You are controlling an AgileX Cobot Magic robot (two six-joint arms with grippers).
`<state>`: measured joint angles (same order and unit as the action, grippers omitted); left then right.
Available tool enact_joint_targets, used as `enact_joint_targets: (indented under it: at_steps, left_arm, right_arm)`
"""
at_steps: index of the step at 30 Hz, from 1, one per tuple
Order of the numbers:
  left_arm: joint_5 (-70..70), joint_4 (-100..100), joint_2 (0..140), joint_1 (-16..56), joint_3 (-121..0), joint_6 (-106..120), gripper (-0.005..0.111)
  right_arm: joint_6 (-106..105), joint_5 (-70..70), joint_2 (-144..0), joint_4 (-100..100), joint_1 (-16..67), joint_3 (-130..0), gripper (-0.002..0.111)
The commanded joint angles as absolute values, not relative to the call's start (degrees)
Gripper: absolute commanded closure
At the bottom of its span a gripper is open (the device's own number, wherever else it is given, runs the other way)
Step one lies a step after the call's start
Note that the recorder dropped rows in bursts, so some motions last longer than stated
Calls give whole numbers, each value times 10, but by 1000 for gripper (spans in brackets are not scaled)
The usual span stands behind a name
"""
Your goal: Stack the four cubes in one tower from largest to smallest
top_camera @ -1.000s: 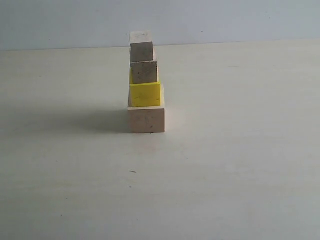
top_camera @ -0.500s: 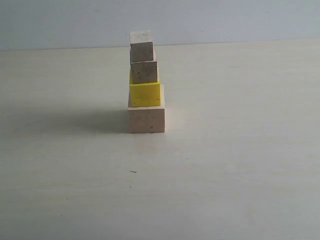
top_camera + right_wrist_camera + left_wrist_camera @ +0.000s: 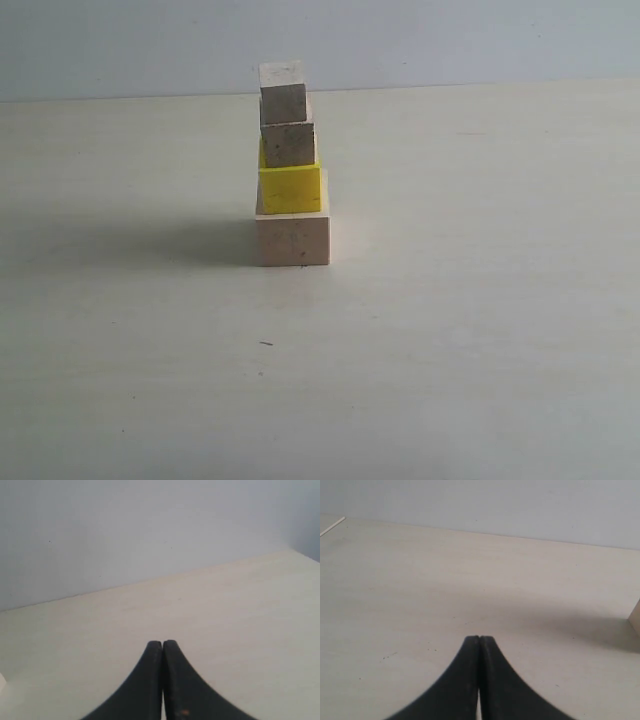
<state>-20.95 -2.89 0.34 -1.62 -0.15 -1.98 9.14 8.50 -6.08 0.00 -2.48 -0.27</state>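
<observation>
Stacking looks finished to me: the tower [image 3: 291, 165] stands far on the table [image 3: 480, 300], large pale cube [image 3: 292, 240] under yellow cube [image 3: 290, 189], medium cube [image 3: 289, 145], then small cube [image 3: 283, 103], with my left gripper [image 3: 479, 642] and right gripper [image 3: 162, 645] pinched closed, empty, well apart from it.

The exterior camera sits low and fairly near, looking slightly downward across the worktop [image 3: 480, 350] to the wall [image 3: 450, 40], with the tower [image 3: 291, 170] mid-frame. The left wrist camera looks out over the left pincer [image 3: 479, 639], low above this worktop toward the wall, and just catches a corner of the tower. The right wrist camera looks likewise over the right pincer [image 3: 162, 642]; it too just catches a sliver of the tower.
</observation>
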Motion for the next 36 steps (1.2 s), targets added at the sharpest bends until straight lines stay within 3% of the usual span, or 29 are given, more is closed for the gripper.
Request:
enact_joint_targets:
  at_steps: [1,36]
  left_arm:
    - [-205,-34,0,-13,0,-18,107]
    - [-205,-34,0,-13,0,-18,107]
  right_arm:
    - [75,148,-53,0,-27,0,108]
    - [46,201,0,14,-27,0,108]
